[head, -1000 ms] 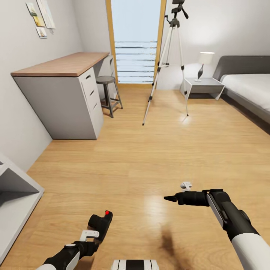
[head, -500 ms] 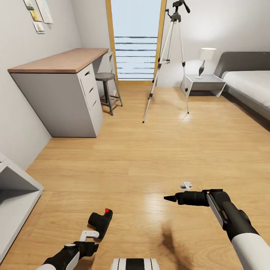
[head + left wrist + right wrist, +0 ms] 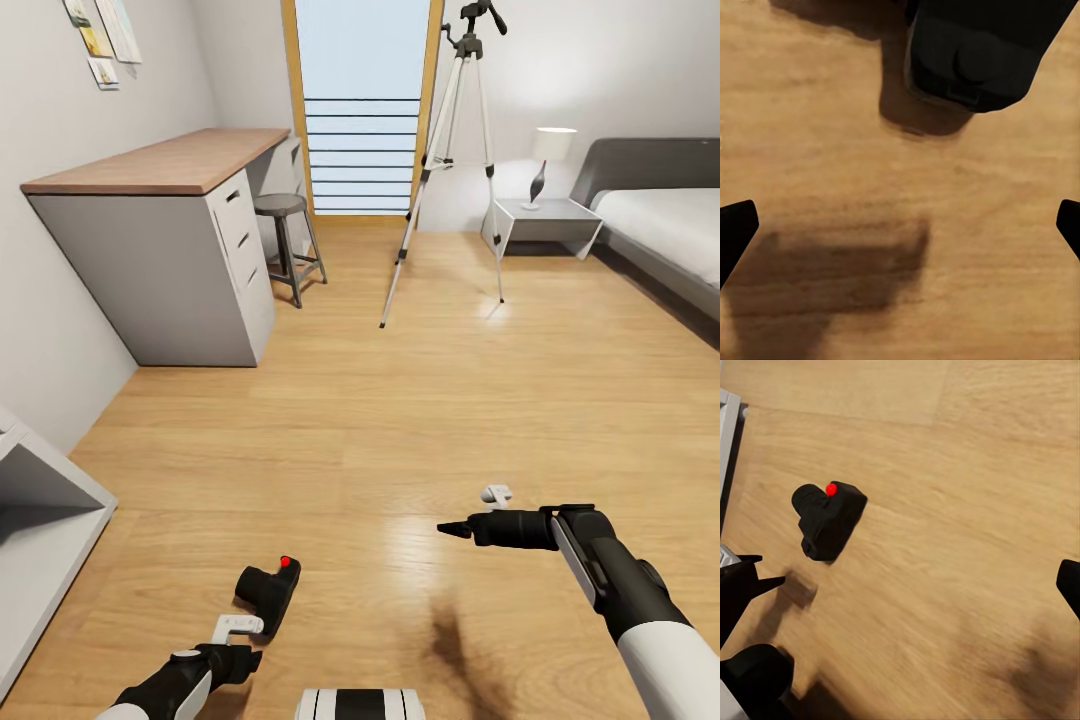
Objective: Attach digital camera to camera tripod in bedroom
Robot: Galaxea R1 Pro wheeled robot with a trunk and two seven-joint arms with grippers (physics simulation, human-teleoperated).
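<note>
Lying on the wood floor point(image 3: 400, 420), the digital camera point(image 3: 270, 590) sits just ahead of the left tool point(image 3: 232, 628), whose jaws are spread and empty. Rigid, compact, probably light; grip its boxy sides. The right tool's point(image 3: 452, 529) jaws are open and empty too.

Digital camera point(image 3: 268, 592): small black boxy body, red dot on top, lying on the light wood floor in the near foreground, lens barrel to one side; the right wrist view point(image 3: 829, 519) shows it resting free on the boards. Camera tripod point(image 3: 452, 160): standing upright by the window, three silver legs spread, black head with pan handle, well apart from the camera
</note>
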